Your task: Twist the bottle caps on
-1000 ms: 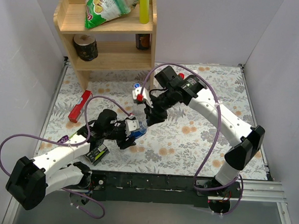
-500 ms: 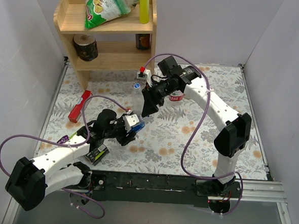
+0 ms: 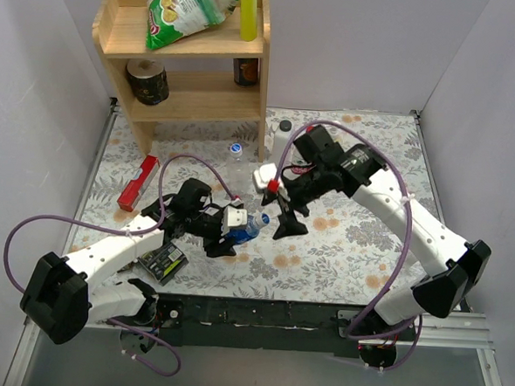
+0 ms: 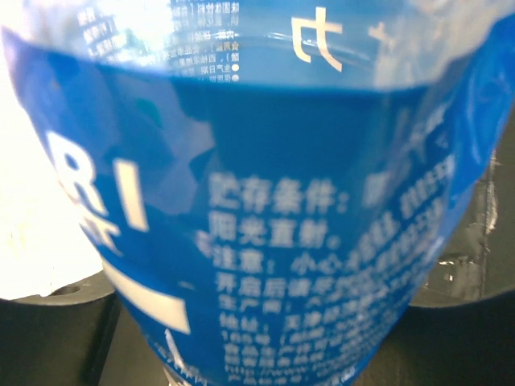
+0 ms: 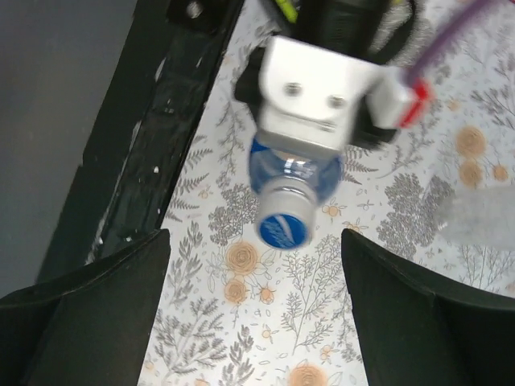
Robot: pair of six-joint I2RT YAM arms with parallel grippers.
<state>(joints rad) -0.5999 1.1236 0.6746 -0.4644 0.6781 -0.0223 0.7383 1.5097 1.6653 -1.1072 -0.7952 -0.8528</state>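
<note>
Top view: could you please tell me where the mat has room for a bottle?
Bare mat lies between the right gripper and the near edge, and in the far right corner. Crowded around the blue-labelled bottle in the left gripper.

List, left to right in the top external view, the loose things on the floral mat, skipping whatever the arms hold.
red box → black packet → clear bottle with a blue cap → white bottle with a black cap

Left claw (image 3: 235, 229) clamped; right claw (image 5: 256, 235) spread wide, facing it.
</note>
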